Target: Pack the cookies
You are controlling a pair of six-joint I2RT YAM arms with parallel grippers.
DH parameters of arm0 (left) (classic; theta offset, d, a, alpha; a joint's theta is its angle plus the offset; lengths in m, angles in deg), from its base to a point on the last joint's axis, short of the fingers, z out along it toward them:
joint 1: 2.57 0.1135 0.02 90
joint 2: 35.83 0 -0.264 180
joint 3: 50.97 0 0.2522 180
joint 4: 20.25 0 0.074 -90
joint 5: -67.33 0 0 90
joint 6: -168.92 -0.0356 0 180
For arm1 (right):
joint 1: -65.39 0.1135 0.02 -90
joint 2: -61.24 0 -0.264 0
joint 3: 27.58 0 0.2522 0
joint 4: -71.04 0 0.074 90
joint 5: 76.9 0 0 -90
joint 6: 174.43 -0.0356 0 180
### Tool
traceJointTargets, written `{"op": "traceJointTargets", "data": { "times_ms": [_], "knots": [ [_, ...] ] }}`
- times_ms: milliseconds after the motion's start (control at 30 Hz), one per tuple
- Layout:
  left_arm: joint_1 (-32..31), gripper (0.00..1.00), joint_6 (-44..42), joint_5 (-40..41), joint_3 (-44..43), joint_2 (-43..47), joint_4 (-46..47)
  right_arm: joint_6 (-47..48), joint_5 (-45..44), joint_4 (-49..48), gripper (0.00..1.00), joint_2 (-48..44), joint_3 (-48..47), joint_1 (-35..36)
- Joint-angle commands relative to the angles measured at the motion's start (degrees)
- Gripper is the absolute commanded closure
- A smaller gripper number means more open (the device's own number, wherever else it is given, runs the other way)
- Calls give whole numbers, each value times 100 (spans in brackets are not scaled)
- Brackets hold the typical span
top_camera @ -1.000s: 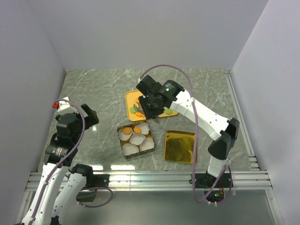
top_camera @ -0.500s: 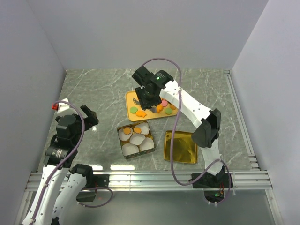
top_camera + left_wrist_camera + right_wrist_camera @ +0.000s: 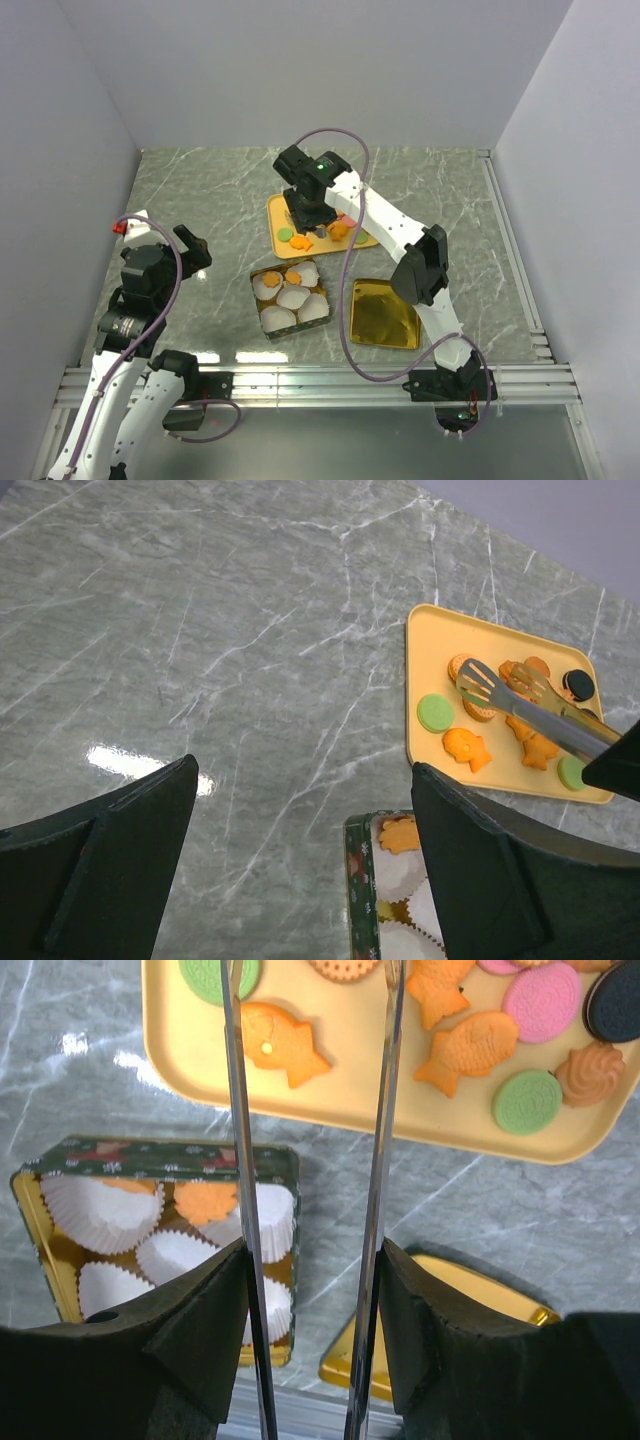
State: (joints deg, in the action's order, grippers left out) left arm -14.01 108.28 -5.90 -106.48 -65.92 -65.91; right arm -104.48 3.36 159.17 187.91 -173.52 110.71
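Observation:
The cookies (image 3: 340, 232) lie on a yellow tray (image 3: 275, 215): orange fish (image 3: 280, 1042), green rounds (image 3: 435, 712), a pink round (image 3: 543, 1000) and a black one (image 3: 578, 684). My right gripper (image 3: 305, 212) holds metal tongs (image 3: 520, 705), whose two arms (image 3: 235, 1110) stand apart. The tong tips lie at a round tan cookie (image 3: 470, 708) on the tray's left part. A green tin (image 3: 262, 322) with white paper cups (image 3: 100, 1215) holds two orange cookies (image 3: 205, 1200). My left gripper (image 3: 305, 810) is open and empty, above the table left of the tin.
The tin's gold lid (image 3: 382, 313) lies right of the tin, near the front edge. Grey walls stand on the left, back and right. A metal rail runs along the table's near edge.
My right arm has swung away from the tin, back and left, and the tongs now reach over the left part of the tray. The left arm has not moved.

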Motion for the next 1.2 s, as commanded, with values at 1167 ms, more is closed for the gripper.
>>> {"op": "traceJointTargets", "data": {
  "times_ms": [1167],
  "knots": [
    [-25,6,-124,-227,54,-94,298,-130,473,-511,60,683,-537,-339]
  ]
}}
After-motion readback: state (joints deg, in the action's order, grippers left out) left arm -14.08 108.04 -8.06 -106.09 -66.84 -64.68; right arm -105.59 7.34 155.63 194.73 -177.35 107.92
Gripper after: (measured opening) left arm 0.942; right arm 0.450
